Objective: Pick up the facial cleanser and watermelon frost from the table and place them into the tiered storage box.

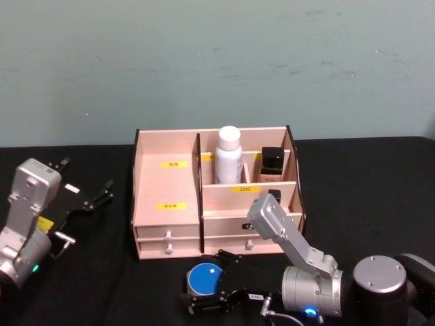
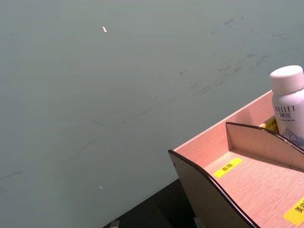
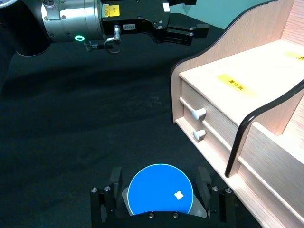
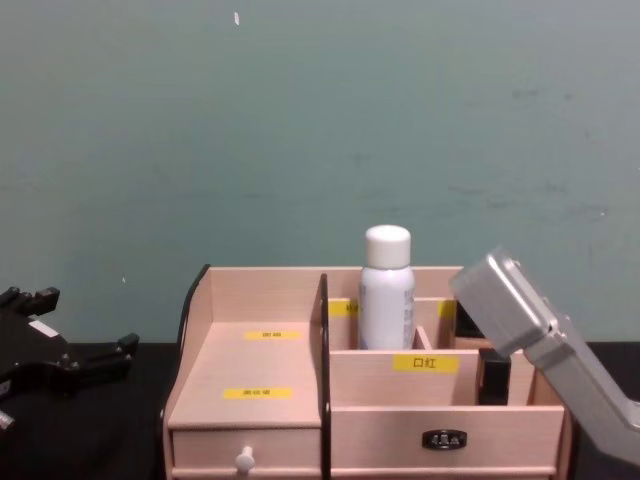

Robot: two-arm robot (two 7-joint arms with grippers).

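Roughly halfway: cleanser (image 1: pixel 228 155) upright in box (image 1: pixel 166 183), rear middle compartment. Frost (image 1: pixel 205 278) outside, at box's 6 o'clock; right gripper (image 3: pixel 160 202) fingers open around it. Lift and placement left. Left gripper (image 1: pixel 88 172) spread wide, idle at box's 9 o'clock.
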